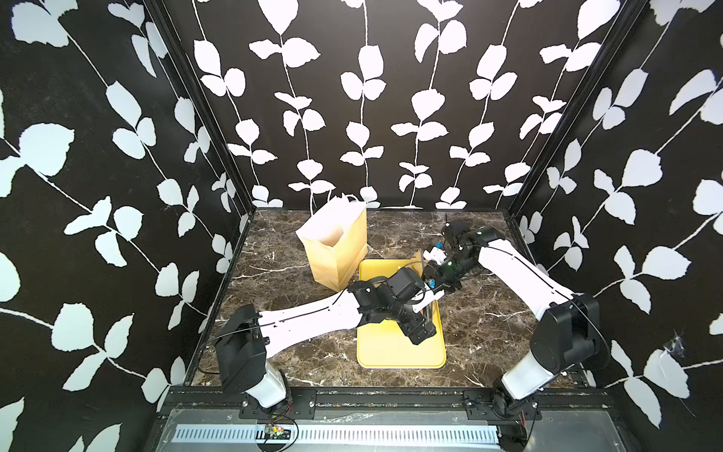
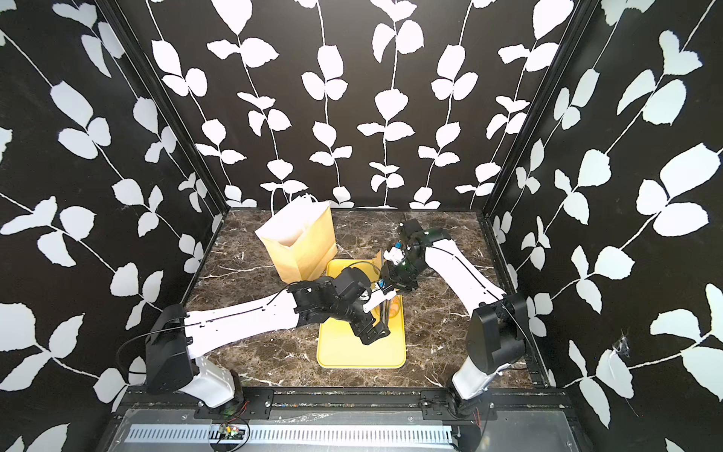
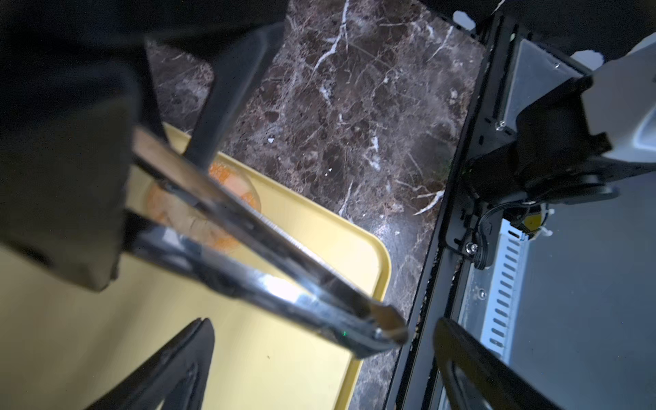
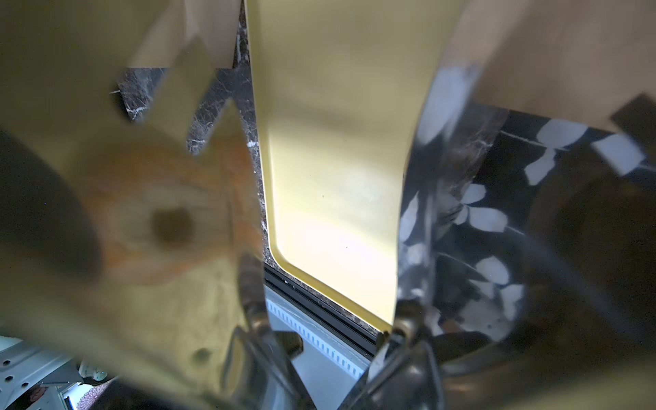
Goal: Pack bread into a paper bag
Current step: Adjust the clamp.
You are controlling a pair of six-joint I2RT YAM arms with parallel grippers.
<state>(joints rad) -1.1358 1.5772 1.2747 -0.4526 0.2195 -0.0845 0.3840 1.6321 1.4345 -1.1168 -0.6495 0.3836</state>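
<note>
Left wrist view: lone bagel (image 3: 238,188) on the yellow tray (image 3: 284,372), right fingers (image 3: 230,88) pinching metal tongs (image 3: 269,287) over it, left fingers (image 3: 184,362) spread wide and empty, probably the last bread to go, though inside of the paper bag (image 1: 332,254) hidden.

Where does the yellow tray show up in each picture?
Top view: tray mid-table, partly under the left arm.
Top view: tray, same spot.
Left wrist: tray beneath the tongs.
Right wrist: the bright yellow strip through the middle.
Shared landmark: the marble table around it.
</note>
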